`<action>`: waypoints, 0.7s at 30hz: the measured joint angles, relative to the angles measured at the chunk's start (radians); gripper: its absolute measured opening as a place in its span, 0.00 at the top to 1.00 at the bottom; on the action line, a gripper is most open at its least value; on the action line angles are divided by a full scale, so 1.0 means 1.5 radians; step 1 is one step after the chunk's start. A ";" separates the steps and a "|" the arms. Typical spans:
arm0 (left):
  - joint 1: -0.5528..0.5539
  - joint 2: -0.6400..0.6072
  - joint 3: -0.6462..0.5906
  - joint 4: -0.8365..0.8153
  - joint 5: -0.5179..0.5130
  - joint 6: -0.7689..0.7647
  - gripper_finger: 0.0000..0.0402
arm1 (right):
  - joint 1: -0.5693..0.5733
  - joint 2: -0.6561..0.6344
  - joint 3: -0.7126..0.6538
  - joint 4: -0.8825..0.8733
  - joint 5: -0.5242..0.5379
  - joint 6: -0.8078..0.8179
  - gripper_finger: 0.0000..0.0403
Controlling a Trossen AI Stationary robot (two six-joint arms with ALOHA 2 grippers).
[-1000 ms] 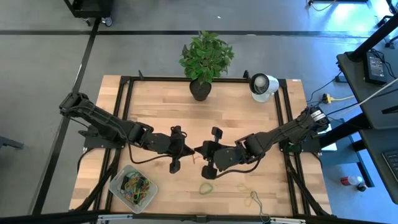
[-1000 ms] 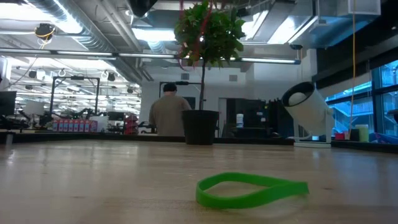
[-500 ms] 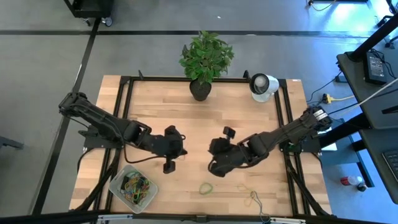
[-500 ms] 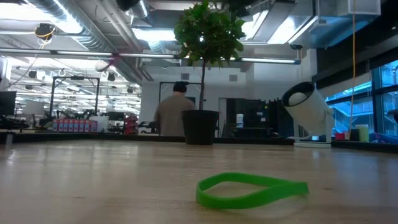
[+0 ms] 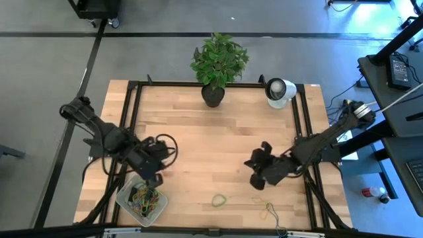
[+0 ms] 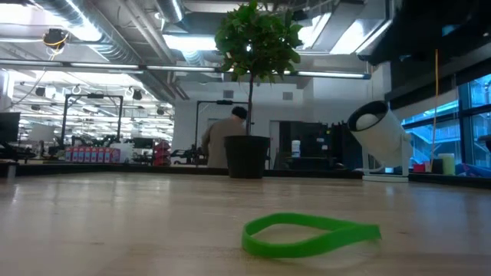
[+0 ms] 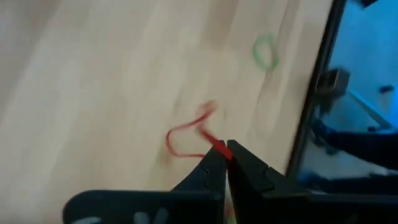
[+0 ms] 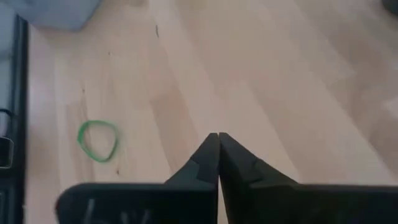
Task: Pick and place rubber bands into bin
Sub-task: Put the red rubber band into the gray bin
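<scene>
Both claws pinched, left (image 7: 227, 152) above bin (image 5: 125, 198)

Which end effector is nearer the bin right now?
Left. The left end effector hangs at the bin's far edge, shut on a red rubber band; the right end effector is across the table.

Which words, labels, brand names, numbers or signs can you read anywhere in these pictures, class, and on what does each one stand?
None can be read.
The white round device beside the plant pot shows no legible marking.
The row of small items on the far shelf in the room behind the table is too small and blurred to read.
The bin, the rubber bands and the green rubber band carry no text.
</scene>
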 joint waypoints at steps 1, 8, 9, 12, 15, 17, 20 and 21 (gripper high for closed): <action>-0.009 0.000 0.008 -0.027 0.015 -0.034 0.99 | 0.002 -0.021 -0.033 0.029 0.000 0.010 0.98; -0.097 0.000 0.015 -0.071 0.143 -0.235 0.99 | 0.007 -0.126 -0.187 0.203 -0.009 0.056 0.92; -0.114 0.000 0.013 -0.072 0.144 -0.270 0.99 | 0.007 -0.132 -0.199 0.221 -0.011 0.054 0.92; -0.156 0.001 0.001 -0.071 0.143 -0.381 0.99 | 0.007 -0.145 -0.218 0.250 -0.012 0.053 0.93; -0.197 0.002 -0.020 -0.069 0.142 -0.483 0.99 | 0.007 -0.146 -0.219 0.247 -0.018 0.050 0.96; -0.219 0.002 -0.043 -0.053 0.140 -0.529 0.99 | 0.007 -0.146 -0.217 0.249 -0.025 0.037 0.98; -0.243 0.004 -0.084 -0.023 0.136 -0.582 0.99 | 0.006 -0.146 -0.217 0.253 -0.030 0.033 0.99; -0.248 0.005 -0.101 -0.007 0.135 -0.596 0.99 | 0.006 -0.146 -0.217 0.253 -0.030 0.034 0.99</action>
